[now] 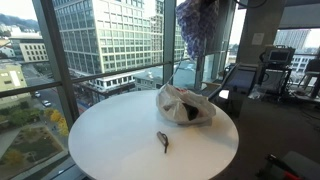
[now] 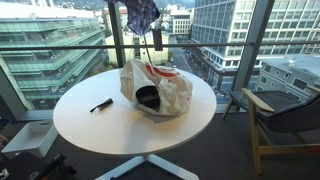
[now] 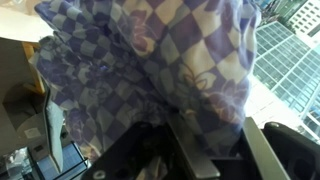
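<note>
A purple and white checkered cloth [image 1: 195, 25] hangs bunched high above the round white table [image 1: 120, 140], over the table's far side in both exterior views. The cloth [image 2: 143, 15] reaches the top edge of the picture, and the gripper above it is hidden there. In the wrist view the cloth [image 3: 160, 60] fills most of the frame. My gripper [image 3: 212, 128] is shut on its upper folds, with a dark finger [image 3: 188, 150] on either side. Below the cloth a crumpled white plastic bag [image 2: 155, 88] lies on the table with a black object [image 2: 147, 96] inside.
A small dark pen-like object [image 1: 162, 141] lies near the table's front; it is the object [image 2: 101, 104] towards one side. Floor-to-ceiling windows [image 1: 100, 40] stand right behind the table. A wooden armchair [image 2: 285, 120] and workstation equipment [image 1: 275, 70] stand beside it.
</note>
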